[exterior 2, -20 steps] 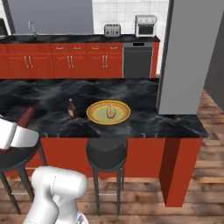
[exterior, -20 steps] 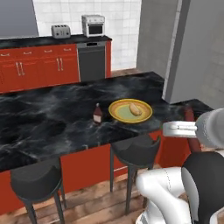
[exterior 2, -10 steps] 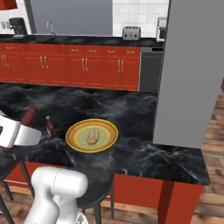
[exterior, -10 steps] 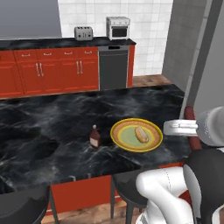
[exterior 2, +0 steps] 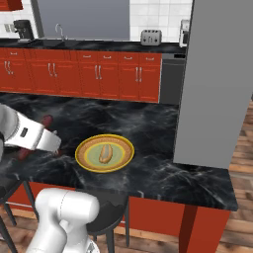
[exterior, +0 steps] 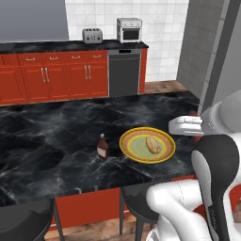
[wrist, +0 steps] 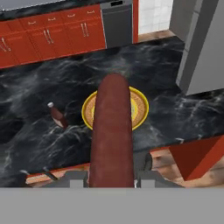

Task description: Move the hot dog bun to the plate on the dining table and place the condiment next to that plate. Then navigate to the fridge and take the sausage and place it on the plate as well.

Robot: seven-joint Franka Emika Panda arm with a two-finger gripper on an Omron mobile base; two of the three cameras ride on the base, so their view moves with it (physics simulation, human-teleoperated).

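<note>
My gripper (wrist: 112, 176) is shut on the reddish-brown sausage (wrist: 112, 131), which rises up the middle of the hand view and covers the plate's centre. The yellow plate (exterior: 136, 157) lies on the black marble dining table (exterior: 56, 122) with the hot dog bun (exterior: 152, 144) on it. The dark red condiment (exterior: 102, 147) stands just left of the plate. The gripper (exterior: 175, 126) hangs over the table's near edge, right of the plate. In the right base view the gripper (exterior 2: 53, 143) is left of the plate (exterior 2: 84, 160), with the sausage (exterior 2: 46, 121) poking out. The grey pillar (exterior 2: 217, 84) stands at the right.
Red wall counters (exterior: 56, 75) run along the back with a toaster (exterior: 93, 35), a toaster oven (exterior: 129, 29) and a dark dishwasher (exterior: 124, 73). Black stools (exterior: 28, 221) (exterior 2: 106, 210) stand under the table's near edge. Wooden floor (exterior 2: 242, 163) shows beside the pillar.
The whole picture has shifted as the base drove; the table and plate now sit closer and lower. The gripper has kept its hold on the sausage.
</note>
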